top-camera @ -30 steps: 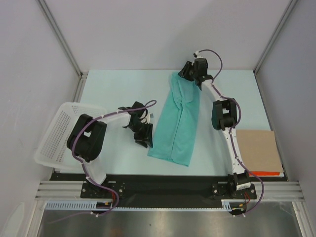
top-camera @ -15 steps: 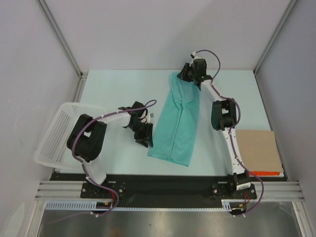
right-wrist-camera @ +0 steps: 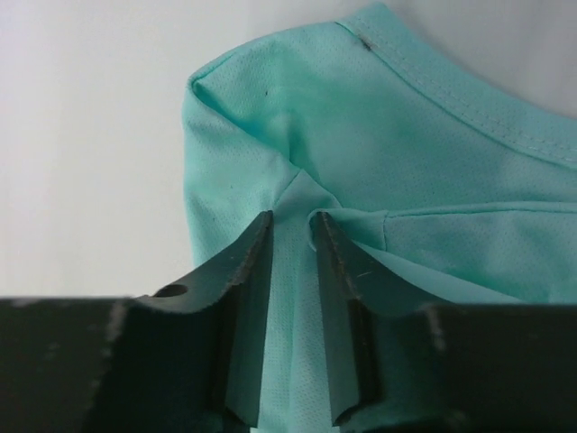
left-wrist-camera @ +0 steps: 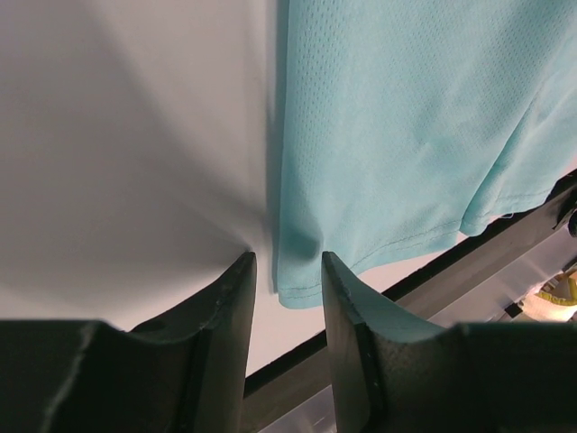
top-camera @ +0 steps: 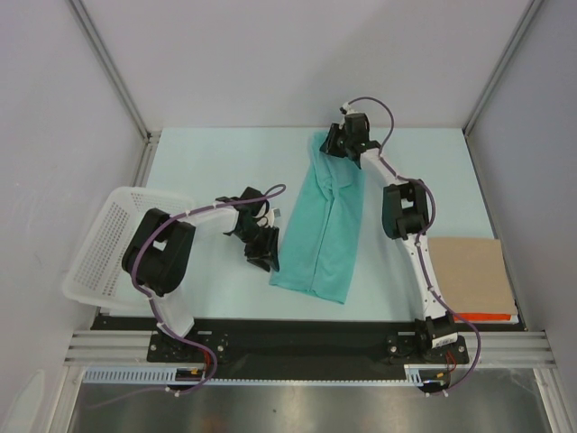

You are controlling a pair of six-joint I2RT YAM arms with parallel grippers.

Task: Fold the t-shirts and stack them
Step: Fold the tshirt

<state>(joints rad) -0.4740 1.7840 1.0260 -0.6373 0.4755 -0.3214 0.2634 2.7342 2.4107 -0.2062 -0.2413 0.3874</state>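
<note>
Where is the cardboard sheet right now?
In the top view the cardboard sheet lies flat at the table's near right corner, right of the right arm, apart from the t-shirt.

The pale mint-blue tabletop carries a teal short-sleeved cloth t-shirt, folded into a long strip running near to far at centre. A flat brown cardboard sheet lies at the right near corner, seemingly over something orange-red. A white mesh plastic basket overhangs the left edge.

Bare table lies open left of the t-shirt; basket blocks the left edge, cardboard sheet the near right.
</note>
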